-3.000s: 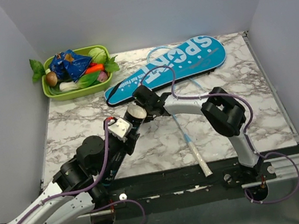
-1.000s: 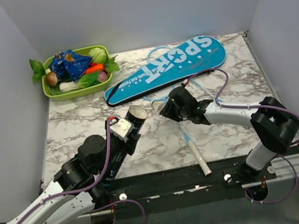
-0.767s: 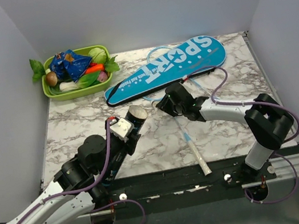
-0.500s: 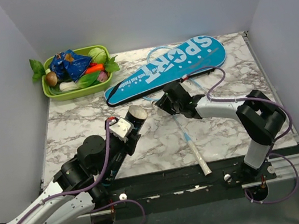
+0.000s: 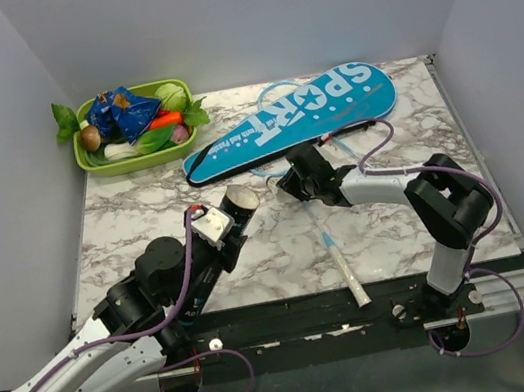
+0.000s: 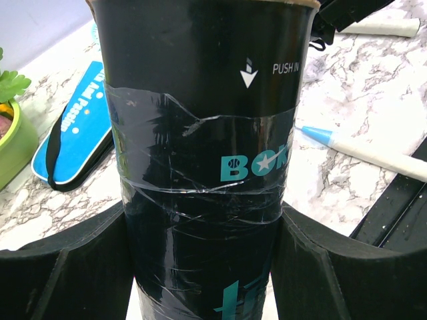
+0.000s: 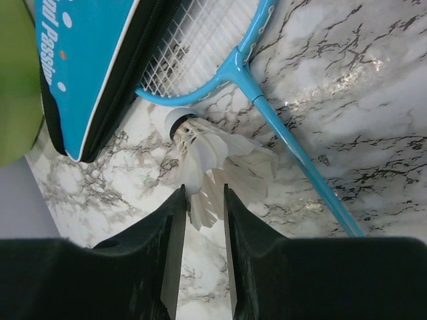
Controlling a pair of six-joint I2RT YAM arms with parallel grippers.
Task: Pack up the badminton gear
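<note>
Right gripper (image 7: pixel 203 195): 2 fingers closing on the shuttlecock's feather skirt.
Shuttlecock: lying on the marble table (image 7: pixel 333 73), cork pointing away from the pincer (just beside the racket (image 7: pixel 265 112) throat).
Left gripper (image 6: pixel 203 212): clenched around the dark tube (image 6: pixel 200 120).

Your worktop (image 5: pixel 132 207) is white marble veined in grey, and here's what's lying on it. In the far left corner sits a green tray (image 5: pixel 135 164), heaped with toy vegetables (image 5: pixel 131 117). Across the far middle, the blue cover (image 5: pixel 327 103) lettered "SPORT" lies flat on a slant, narrow end toward the tray. A light-blue racket (image 5: pixel 327 241) has its strung head tucked at the cover's near edge, under it or inside, you can't tell which. Its shaft runs down toward you, with the white butt (image 5: pixel 356 287) at the near edge. Just beside the racket's throat, a white shuttlecock (image 7: pixel 213 157) lies on its side on the marble.
</note>
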